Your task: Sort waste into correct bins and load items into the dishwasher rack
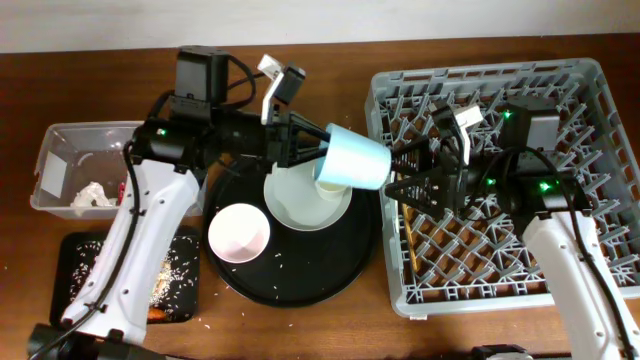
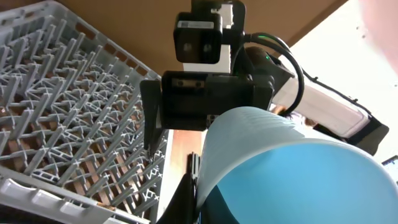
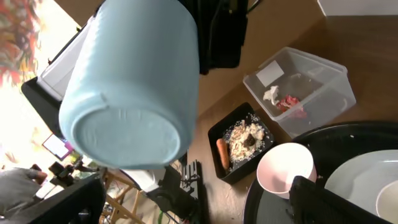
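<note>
Left gripper [image 1: 318, 154]: clamped on the small light-blue cup [image 1: 352, 158], my fingers at its mouth end. The cup lies on its side in the air at the centre of the overhead frame, with its base pointing right toward the large square grey plastic rack with upright pegs [image 1: 590, 92]. It hangs over the right part of the large round black tray [image 1: 300, 285], base near the rack's left wall. In my right wrist view it fills the upper left, flat base toward the lens.

Right gripper [image 1: 396, 172]: jaws spread, nothing between them. The tips point left over the rack's left edge, just beside the cup's base. Whether they touch the cup I cannot tell.

On the round tray:
- The pale grey-green round plate [image 1: 295, 205] sits near the middle.
- The small cream cup [image 1: 328, 190] stands on the plate, partly under the blue cup as seen from overhead.
- The small white bowl [image 1: 238, 232] is upright, just beside the plate's lower-left rim.

Left edge of the overhead frame:
- The clear plastic rectangular tub [image 1: 90, 127] holds the crumpled white napkin [image 1: 92, 195] and the red snack wrapper [image 3: 289, 104].
- Below it, the flat black rectangular tray [image 1: 80, 250] carries the beige rice-like leftovers [image 1: 172, 268].
- The orange carrot [image 3: 222, 154] lies along one long side of that tray, clearest in the right wrist view.

A few loose grains lie on the round tray and on the brown wooden table [image 1: 450, 335].
</note>
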Tool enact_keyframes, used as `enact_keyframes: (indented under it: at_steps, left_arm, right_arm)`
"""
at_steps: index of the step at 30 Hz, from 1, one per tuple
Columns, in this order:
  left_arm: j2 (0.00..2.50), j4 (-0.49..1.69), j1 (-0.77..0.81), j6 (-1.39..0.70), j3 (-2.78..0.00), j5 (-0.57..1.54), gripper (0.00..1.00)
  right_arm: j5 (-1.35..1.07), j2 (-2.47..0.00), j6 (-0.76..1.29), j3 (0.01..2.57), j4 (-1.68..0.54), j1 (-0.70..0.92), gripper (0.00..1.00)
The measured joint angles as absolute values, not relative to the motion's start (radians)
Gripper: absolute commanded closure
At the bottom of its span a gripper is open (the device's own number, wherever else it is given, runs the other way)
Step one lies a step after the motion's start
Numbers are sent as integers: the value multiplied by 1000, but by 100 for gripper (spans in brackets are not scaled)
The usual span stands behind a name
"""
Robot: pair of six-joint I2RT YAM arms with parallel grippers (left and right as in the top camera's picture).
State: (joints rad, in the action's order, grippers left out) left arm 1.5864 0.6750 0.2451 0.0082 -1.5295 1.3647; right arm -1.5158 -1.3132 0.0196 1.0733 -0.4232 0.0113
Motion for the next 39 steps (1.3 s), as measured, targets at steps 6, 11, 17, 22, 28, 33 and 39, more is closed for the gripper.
enact_keyframes:
  at_steps: [6, 11, 17, 22, 28, 33, 39]
  left_arm:
    - [1587, 717, 276, 11, -1530, 1291, 100]
    - [1587, 718, 277, 12, -1530, 1283, 100]
    - [1586, 718, 283, 12, -1530, 1321, 100]
    - [1586, 718, 293, 20, -1531, 1285, 78]
    - [1583, 763, 286, 19, -1537, 1121, 67]
    - [1584, 904, 240, 19, -1537, 834, 65]
    - [1584, 934, 240, 19, -1537, 756, 64]
  right_arm:
    - [-1536, -1280, 305, 1069, -78, 12, 4]
    - [-1526, -1280, 370, 1069, -28, 107, 8]
    - [-1486, -1280, 377, 1069, -29, 139, 41]
    - [-1467, -1280, 388, 1069, -30, 139, 61]
    - [-1427, -1283, 389, 1067, -43, 54, 67]
    - [-1456, -1280, 383, 1068, -173, -223, 69]
    - [-957, -1278, 247, 1079, -605, -340, 70]
